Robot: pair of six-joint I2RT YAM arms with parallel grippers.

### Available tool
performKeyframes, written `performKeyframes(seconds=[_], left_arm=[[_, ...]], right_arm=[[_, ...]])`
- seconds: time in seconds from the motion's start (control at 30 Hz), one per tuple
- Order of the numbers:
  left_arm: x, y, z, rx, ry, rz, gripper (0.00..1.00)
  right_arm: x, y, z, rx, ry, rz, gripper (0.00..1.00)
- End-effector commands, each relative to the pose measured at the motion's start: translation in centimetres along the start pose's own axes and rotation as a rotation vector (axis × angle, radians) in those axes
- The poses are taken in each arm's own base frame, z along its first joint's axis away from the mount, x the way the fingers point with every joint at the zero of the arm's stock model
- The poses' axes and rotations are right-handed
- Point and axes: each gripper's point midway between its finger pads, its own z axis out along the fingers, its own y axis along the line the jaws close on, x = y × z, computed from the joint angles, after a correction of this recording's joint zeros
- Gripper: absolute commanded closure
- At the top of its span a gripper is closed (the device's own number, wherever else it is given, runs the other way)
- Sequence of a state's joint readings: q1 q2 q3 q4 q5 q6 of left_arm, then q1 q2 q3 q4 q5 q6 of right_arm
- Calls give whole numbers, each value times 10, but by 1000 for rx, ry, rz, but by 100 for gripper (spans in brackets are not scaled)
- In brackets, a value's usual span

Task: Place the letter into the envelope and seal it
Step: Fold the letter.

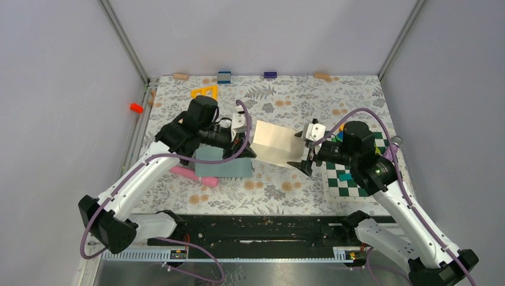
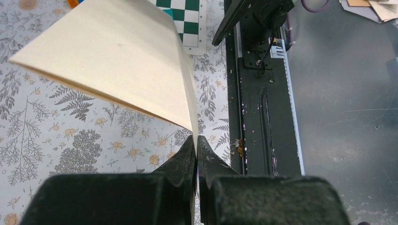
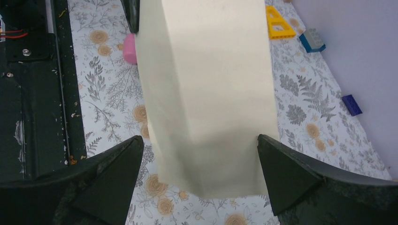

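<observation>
Centre of the surface (image 1: 298, 196), floral cover. The letter (image 1: 277, 143), a folded cream sheet, hangs between the two arms, raised off the surface.

The left jaws are shut tight on the letter's left end. In the left wrist view the two fingers pinch the sheet's near corner (image 2: 190, 124), and the paper fans away from them.

The right jaws stand wide, one finger on each side of the letter's right end. In the right wrist view the sheet (image 3: 206, 93) runs down the gap between them. We cannot tell whether either finger touches the paper.

The envelope (image 1: 223, 164), teal-grey, lies flat on the surface left of centre, under the left arm's (image 1: 149, 173) wrist, just near-left of the letter's held end. We cannot see its flap.

A pink object (image 1: 193, 176) lies against the envelope's near-left side. A green-and-white checkered mat (image 1: 351, 182) lies to the right under the right arm (image 1: 405, 208). Along the far edge sit a yellow triangle frame (image 1: 204, 91), a blue block (image 1: 224, 76) and a dark blue block (image 1: 270, 75).
</observation>
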State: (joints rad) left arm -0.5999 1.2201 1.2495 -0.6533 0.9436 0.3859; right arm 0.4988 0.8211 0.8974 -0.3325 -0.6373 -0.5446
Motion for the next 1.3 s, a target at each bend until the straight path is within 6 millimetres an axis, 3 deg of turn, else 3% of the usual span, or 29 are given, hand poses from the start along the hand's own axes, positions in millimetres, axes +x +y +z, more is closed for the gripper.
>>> performKeyframes(seconds=[0.0, 0.27, 0.67, 1.0, 1.1, 1.27], left_arm=[[0, 9, 7, -29, 15, 37, 100], [3, 14, 18, -17, 29, 4, 100], [3, 2, 20, 29, 39, 28, 100], [5, 2, 19, 20, 45, 35, 100], [4, 2, 19, 16, 43, 40, 100], [2, 3, 17, 3, 44, 50, 100]], right_arm=[[-29, -7, 3, -3, -38, -70, 1], [-20, -4, 26, -17, 11, -115, 1], [-4, -9, 51, 19, 43, -111, 2], [-2, 25, 47, -147, 40, -80, 33], [0, 37, 44, -207, 46, -62, 37], [2, 36, 46, -208, 55, -59, 44]])
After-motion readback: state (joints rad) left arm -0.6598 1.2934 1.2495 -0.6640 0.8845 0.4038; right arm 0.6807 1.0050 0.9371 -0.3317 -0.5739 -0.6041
